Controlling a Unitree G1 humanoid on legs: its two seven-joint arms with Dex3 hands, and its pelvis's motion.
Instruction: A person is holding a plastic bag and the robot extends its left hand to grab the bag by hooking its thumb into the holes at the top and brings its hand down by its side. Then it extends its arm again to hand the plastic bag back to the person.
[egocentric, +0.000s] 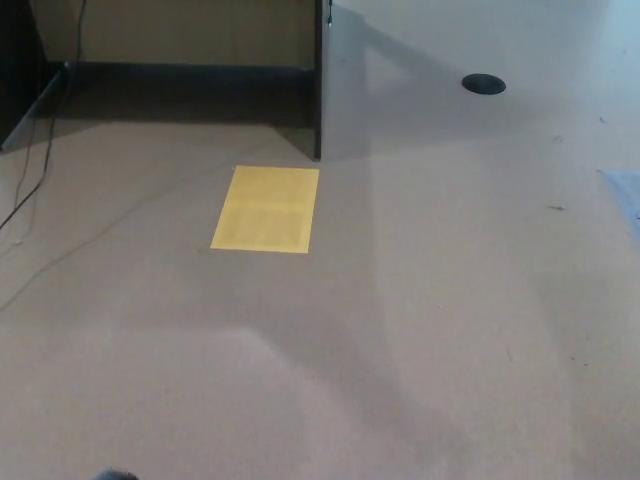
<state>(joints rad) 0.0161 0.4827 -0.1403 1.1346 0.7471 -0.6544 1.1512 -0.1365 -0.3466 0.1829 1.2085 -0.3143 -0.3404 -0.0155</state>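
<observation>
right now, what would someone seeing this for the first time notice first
The eye goes first to the yellow rectangular sheet lying flat on the tan tabletop, left of centre. Next come the dark upright panel edge just above it and the black round spot at upper right. No bag, person or clearly recognisable robot hand shows; only a small dark blur sits at the bottom edge.
</observation>
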